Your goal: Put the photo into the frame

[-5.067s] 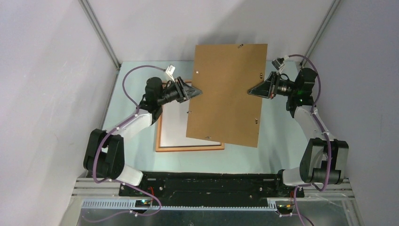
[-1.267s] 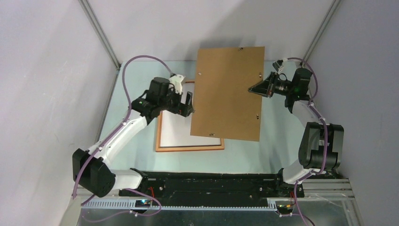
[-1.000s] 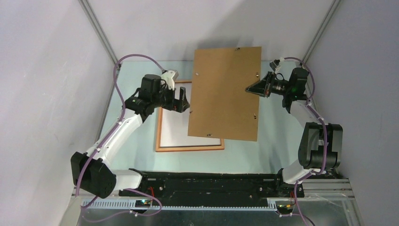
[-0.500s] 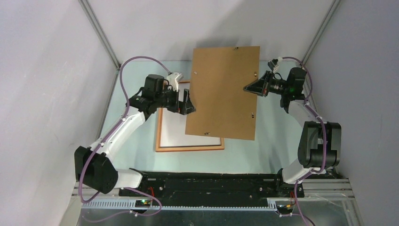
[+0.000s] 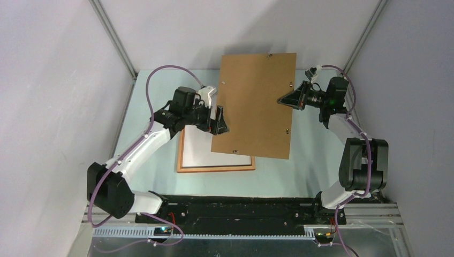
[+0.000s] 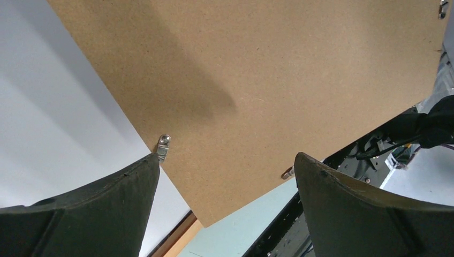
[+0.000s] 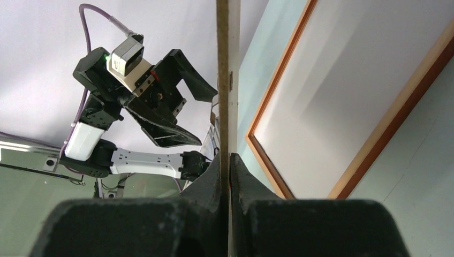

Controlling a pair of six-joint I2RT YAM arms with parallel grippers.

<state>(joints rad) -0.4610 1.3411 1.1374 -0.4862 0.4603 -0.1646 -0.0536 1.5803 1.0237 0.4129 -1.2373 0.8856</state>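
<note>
The frame lies flat on the worktop with a white sheet inside it, partly under the raised brown board, whose right edge the right gripper pinches, while the left gripper gapes wide beside its left edge.

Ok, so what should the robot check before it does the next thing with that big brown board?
1. Right tool shut on the backing board at its right edge: ok.
2. Left tool open at the board's left edge, not gripping: ok.
3. Board held up above the frame: ok.
4. Frame lying flat on the table: ok.
5. White sheet in the frame really being the photo: cannot tell.
</note>
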